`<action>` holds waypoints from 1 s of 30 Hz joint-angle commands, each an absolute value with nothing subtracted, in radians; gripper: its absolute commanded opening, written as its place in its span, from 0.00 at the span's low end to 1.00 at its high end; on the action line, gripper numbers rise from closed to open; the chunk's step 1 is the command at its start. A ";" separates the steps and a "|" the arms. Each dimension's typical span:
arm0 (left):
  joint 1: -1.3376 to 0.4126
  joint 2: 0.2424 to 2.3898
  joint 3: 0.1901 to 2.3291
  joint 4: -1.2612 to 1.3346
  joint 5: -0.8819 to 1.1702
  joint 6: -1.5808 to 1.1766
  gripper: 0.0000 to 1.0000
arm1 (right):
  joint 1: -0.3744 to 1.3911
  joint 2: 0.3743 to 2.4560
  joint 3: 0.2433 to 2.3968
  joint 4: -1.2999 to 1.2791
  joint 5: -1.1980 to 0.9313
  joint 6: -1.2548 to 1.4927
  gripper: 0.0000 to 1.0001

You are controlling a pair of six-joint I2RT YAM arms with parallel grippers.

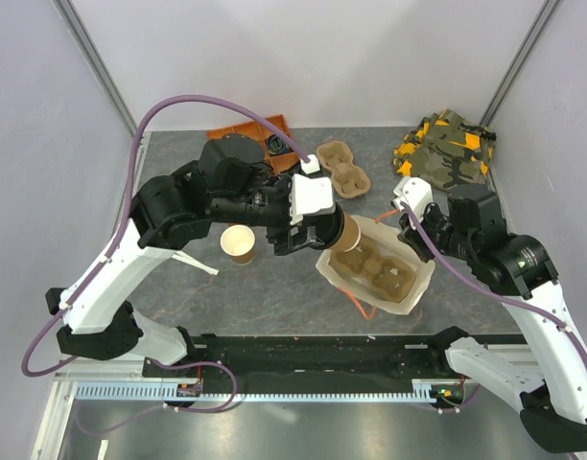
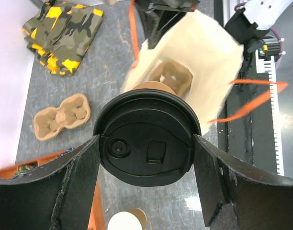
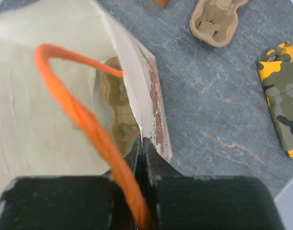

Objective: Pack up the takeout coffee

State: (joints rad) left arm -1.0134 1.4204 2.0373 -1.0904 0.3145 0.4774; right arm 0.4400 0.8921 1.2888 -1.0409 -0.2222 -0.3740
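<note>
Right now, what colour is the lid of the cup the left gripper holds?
The lid is black; the left wrist view shows it best.

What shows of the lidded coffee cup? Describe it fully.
The takeout coffee is a tan paper cup under a round black plastic lid, fully seated, with a small round hole and a rectangular mark. The left hand grips it from both sides near the lid, holding it tilted off the table, base toward the open white paper bag.

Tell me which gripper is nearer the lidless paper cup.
Left. The left gripper, shut on the takeout coffee, is held high above the table, on the lidless cup's side; the right gripper pinches the rim of the paper bag, further away.
</note>
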 commanded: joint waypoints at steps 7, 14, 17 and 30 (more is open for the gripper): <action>-1.098 1.486 2.048 -0.980 0.232 0.537 0.52 | 0.436 0.885 1.350 -1.043 -0.198 -0.218 0.00; -1.144 1.486 1.968 -0.968 0.238 0.649 0.48 | 0.437 0.871 1.335 -1.045 -0.219 -0.218 0.00; -1.160 1.494 1.939 -0.968 0.225 0.689 0.46 | 0.437 0.873 1.338 -1.037 -0.222 -0.219 0.00; -1.210 1.560 1.849 -0.939 0.124 0.771 0.42 | 0.437 0.896 1.353 -1.049 -0.253 -0.187 0.00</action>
